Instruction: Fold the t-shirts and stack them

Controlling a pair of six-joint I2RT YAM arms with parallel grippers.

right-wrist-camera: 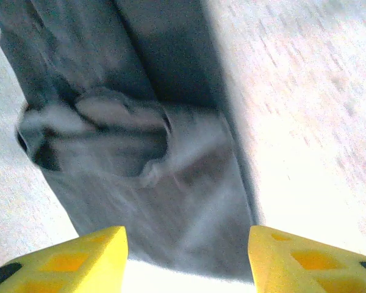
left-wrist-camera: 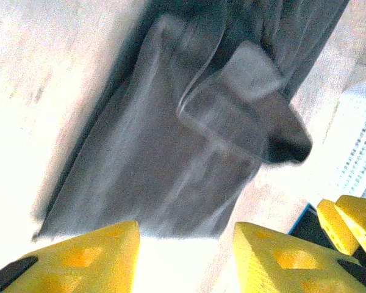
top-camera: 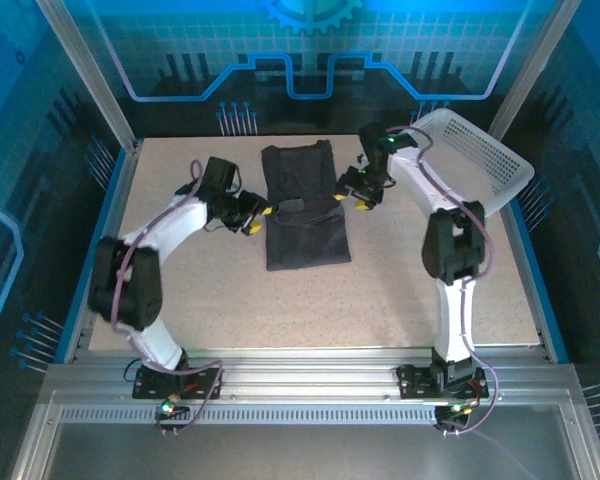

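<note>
A dark charcoal t-shirt [top-camera: 304, 205] lies on the table as a long narrow strip, its sides folded in, running from the back toward the middle. My left gripper [top-camera: 260, 216] hovers at the strip's left edge, open, with nothing between its yellow fingers [left-wrist-camera: 91, 256]. My right gripper [top-camera: 353, 197] hovers at the strip's right edge, also open and holding nothing. The left wrist view has the folded cloth [left-wrist-camera: 171, 146] just ahead of the jaws, a sleeve fold bunched on top. In the right wrist view the t-shirt [right-wrist-camera: 146, 165] lies ahead of the fingers [right-wrist-camera: 79, 259], also with a rumpled fold.
A white lattice basket [top-camera: 472, 155] stands tilted at the back right corner, close behind the right arm. Beige table surface [top-camera: 380, 300] stretches in front of the shirt. Metal frame posts and blue walls ring the table.
</note>
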